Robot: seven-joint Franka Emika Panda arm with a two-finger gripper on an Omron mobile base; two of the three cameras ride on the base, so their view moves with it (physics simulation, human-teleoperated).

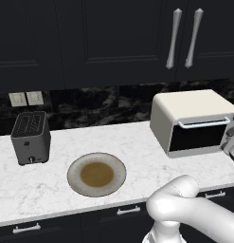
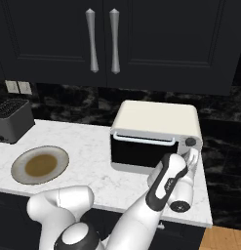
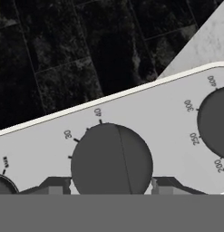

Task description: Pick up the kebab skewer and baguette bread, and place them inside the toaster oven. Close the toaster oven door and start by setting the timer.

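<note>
The cream-white toaster oven (image 1: 194, 118) (image 2: 156, 119) stands on the counter with its dark glass door (image 1: 196, 137) (image 2: 141, 154) closed under the silver bar handle. My gripper (image 2: 190, 158) (image 3: 111, 188) is at the oven's right control panel. In the hand view its two fingertips (image 3: 59, 186) press on either side of a dark round knob (image 3: 111, 158) ringed with minute marks. A second knob (image 3: 215, 122) with temperature numbers sits beside it. The kebab skewer and baguette bread are out of view.
A round plate (image 1: 72, 175) (image 2: 17, 163) with nothing on it lies on the white marble counter, left of the oven. A dark grey slot toaster (image 1: 31, 137) (image 2: 12, 119) stands at the far left by the black backsplash. Dark cabinets hang above.
</note>
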